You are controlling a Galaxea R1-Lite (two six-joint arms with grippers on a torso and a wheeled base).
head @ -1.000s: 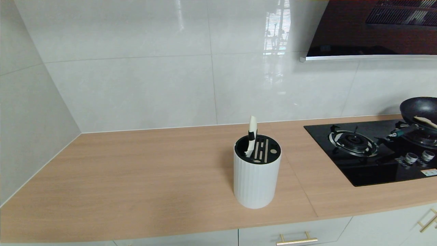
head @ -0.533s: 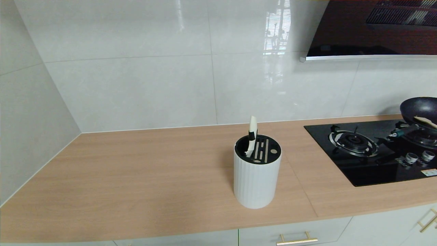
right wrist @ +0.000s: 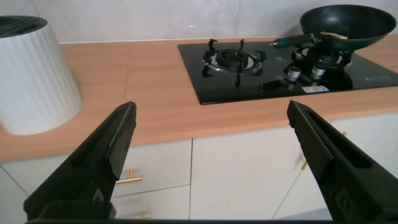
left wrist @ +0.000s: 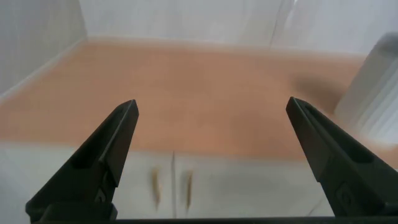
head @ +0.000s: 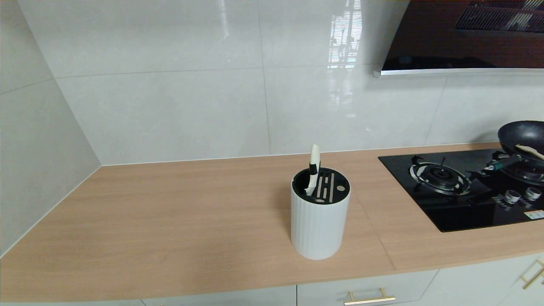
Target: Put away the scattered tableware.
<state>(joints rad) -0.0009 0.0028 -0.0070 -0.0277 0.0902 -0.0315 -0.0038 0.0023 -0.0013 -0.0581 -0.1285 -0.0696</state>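
A white ribbed utensil holder [head: 319, 221] with a black slotted top stands on the wooden counter [head: 170, 221], right of its middle. A cream and black utensil handle [head: 313, 163] sticks up out of the holder's open compartment. The holder's side also shows in the left wrist view [left wrist: 375, 90] and in the right wrist view [right wrist: 34, 78]. My left gripper [left wrist: 211, 112] is open, held low in front of the counter's edge with nothing between its fingers. My right gripper [right wrist: 211, 115] is open too, in front of the cabinets below the counter.
A black gas hob [head: 463, 189] is set into the counter at the right, with a dark wok [head: 522, 135] holding a wooden spatula on its far burner. A range hood [head: 463, 38] hangs above. Tiled walls close the back and left. Drawers with brass handles [head: 369, 297] lie below.
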